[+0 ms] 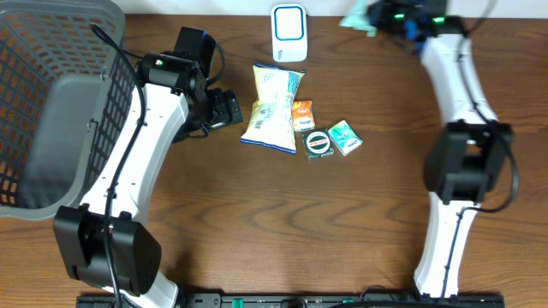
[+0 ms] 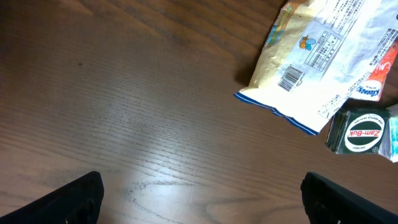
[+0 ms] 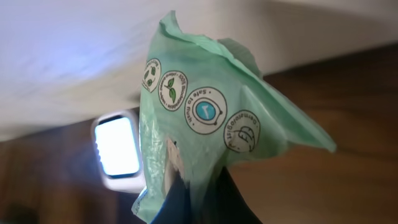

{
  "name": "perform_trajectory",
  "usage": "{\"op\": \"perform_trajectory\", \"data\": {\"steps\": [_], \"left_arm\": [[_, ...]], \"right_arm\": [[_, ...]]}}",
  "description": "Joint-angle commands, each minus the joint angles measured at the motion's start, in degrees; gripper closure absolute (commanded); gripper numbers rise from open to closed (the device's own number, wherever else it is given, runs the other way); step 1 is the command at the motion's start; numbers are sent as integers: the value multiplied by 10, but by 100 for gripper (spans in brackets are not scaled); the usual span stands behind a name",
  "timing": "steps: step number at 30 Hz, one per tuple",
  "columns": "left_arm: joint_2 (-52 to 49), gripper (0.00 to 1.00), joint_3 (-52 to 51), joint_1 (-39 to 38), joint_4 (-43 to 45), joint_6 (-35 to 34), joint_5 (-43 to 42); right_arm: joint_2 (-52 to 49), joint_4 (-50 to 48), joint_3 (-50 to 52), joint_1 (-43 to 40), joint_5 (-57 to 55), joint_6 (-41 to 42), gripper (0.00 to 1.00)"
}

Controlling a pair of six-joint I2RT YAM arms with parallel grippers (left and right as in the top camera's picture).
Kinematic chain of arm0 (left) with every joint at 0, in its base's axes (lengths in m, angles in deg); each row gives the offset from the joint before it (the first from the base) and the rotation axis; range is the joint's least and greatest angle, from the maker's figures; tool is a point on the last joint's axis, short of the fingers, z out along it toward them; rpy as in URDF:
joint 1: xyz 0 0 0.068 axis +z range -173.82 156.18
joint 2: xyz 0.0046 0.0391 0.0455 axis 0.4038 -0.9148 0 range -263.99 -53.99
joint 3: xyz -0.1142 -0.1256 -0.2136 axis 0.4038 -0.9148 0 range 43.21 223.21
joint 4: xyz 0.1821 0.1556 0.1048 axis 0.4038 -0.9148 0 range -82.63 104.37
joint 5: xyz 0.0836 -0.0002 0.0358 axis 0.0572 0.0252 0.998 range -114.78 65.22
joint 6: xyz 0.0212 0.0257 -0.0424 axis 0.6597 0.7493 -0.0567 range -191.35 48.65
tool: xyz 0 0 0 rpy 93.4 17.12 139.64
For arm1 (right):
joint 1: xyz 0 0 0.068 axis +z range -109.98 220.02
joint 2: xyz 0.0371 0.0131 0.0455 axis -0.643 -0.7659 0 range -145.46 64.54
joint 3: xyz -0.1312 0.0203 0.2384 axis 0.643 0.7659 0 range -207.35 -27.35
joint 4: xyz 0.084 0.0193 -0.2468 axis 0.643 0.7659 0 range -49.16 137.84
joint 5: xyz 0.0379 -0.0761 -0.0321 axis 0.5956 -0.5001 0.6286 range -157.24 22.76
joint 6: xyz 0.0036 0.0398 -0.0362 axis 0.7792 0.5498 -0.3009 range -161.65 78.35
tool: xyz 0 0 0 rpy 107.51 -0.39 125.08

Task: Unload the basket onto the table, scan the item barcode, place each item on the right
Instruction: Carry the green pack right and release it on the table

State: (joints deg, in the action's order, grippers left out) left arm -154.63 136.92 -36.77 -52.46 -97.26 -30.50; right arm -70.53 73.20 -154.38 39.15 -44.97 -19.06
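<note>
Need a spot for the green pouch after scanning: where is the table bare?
Bare wood: from the teal box to the right arm, and the front strip across to the left arm. Crowded below the scanner: snack bag, tin, orange packet.

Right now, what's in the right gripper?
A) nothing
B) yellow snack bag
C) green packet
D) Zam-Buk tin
C: the right wrist view shows the green packet pinched in the right gripper, held up beside the white scanner.
</note>
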Motion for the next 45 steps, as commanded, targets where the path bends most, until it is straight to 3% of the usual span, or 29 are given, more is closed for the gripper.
{"op": "perform_trajectory", "data": {"steps": [1,6,15,19,20,23,26,31,36,40,45], "left_arm": [[-2,0,-3,1,-2,-7,2],[-2,0,-3,1,-2,-7,2],[-2,0,-3,1,-2,-7,2],[-2,0,-3,1,-2,-7,2],[-2,0,-3,1,-2,-7,2],[-2,0,-3,1,-2,-7,2],[-2,0,-3,1,-2,-7,2],[-2,0,-3,1,-2,-7,2],[-2,0,-3,1,-2,-7,2],[-2,0,-3,1,-2,-7,2],[-2,0,-3,1,-2,-7,2]], "right_arm": [[14,52,-4,-43,-47,-38,99],[13,118,-4,-101,-90,-91,99],[12,152,-4,-172,-126,-100,99],[12,155,-4,-189,-168,-100,89],[12,156,-4,-191,-183,-100,82],[11,164,-4,-195,-225,-100,44],[10,173,-3,-195,-243,-100,29],[9,187,-3,-191,-203,-100,27],[9,209,-3,-176,-76,-100,27],[9,263,-3,-151,-1,-100,28],[9,332,-3,-95,12,-115,30]]}}
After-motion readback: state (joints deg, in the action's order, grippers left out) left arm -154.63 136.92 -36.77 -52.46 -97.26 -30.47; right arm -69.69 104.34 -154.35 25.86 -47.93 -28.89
